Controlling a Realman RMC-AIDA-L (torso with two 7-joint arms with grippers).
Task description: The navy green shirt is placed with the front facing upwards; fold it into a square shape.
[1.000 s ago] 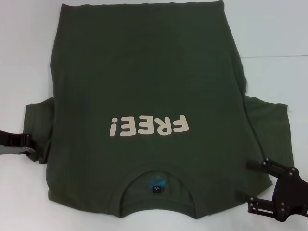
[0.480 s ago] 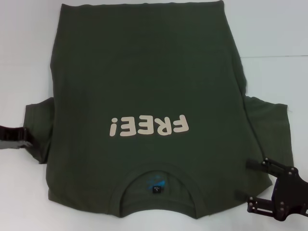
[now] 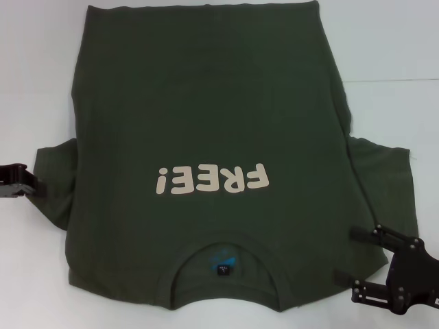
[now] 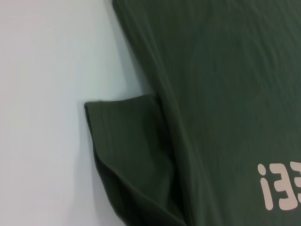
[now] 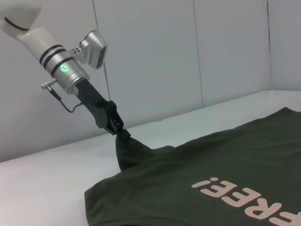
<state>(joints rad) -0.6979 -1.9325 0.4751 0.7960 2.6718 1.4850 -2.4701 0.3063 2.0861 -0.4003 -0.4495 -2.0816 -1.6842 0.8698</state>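
The navy green shirt (image 3: 206,103) lies flat on the white table, front up, with its cream lettering (image 3: 211,179) and collar (image 3: 223,264) nearest me. My left gripper (image 3: 31,186) is shut on the edge of the shirt's left sleeve (image 3: 58,185). The right wrist view shows that left gripper (image 5: 123,134) pinching the sleeve and holding it raised in a peak. The left wrist view shows the sleeve (image 4: 127,141) but no fingers. My right gripper (image 3: 348,255) stands open at the shirt's right shoulder, both fingertips above the cloth, below the right sleeve (image 3: 387,185).
The white table (image 3: 34,68) shows on both sides of the shirt and beyond its hem. A pale wall (image 5: 188,56) rises behind the table's far edge in the right wrist view.
My left gripper has moved up, taking the sleeve edge with it. The right gripper has barely moved.
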